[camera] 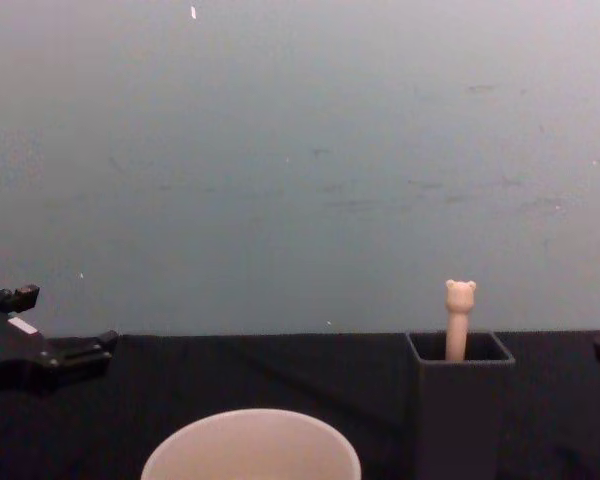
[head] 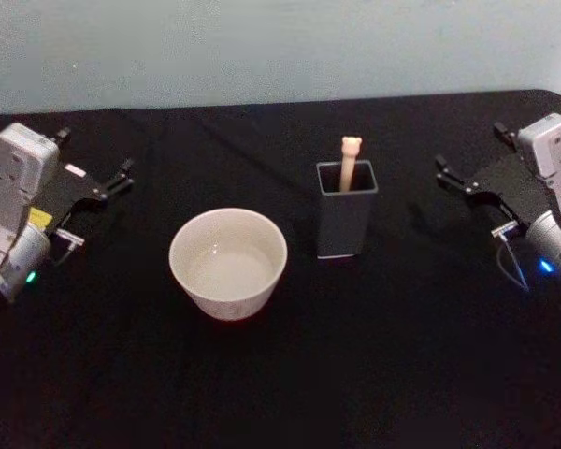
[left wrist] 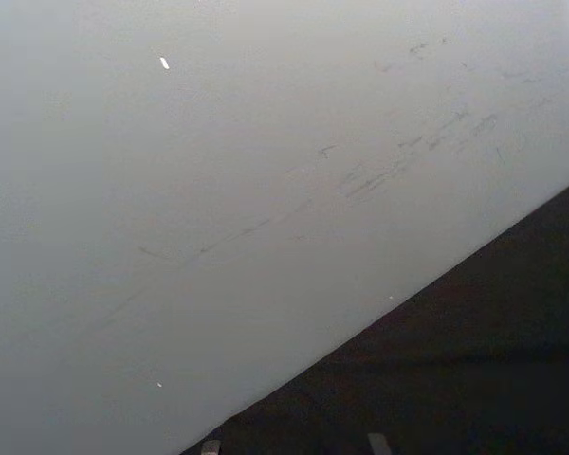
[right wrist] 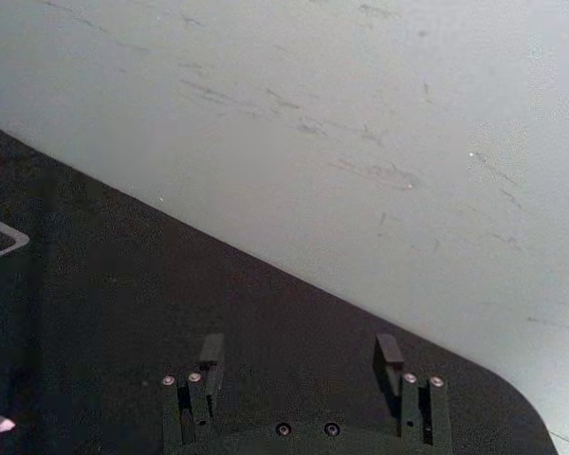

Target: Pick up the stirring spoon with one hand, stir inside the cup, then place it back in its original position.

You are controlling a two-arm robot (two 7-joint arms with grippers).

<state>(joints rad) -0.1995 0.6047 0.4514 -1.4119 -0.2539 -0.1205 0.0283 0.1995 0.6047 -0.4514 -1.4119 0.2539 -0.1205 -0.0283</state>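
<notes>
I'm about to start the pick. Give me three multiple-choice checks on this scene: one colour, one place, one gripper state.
1. What colour is the cup?
A) blue B) cream-white C) red
2. Where is the stirring spoon?
A) in the cup B) lying beside the cup C) upright in the dark grey holder
3. How is the right gripper?
A) open and empty B) shut on the spoon C) shut on the cup

Answers:
1 B: its wall and rim are pale cream.
2 C: the bear-head handle pokes out of the holder's mouth.
3 A: the right wrist view shows its fingers apart with nothing between them.
</notes>
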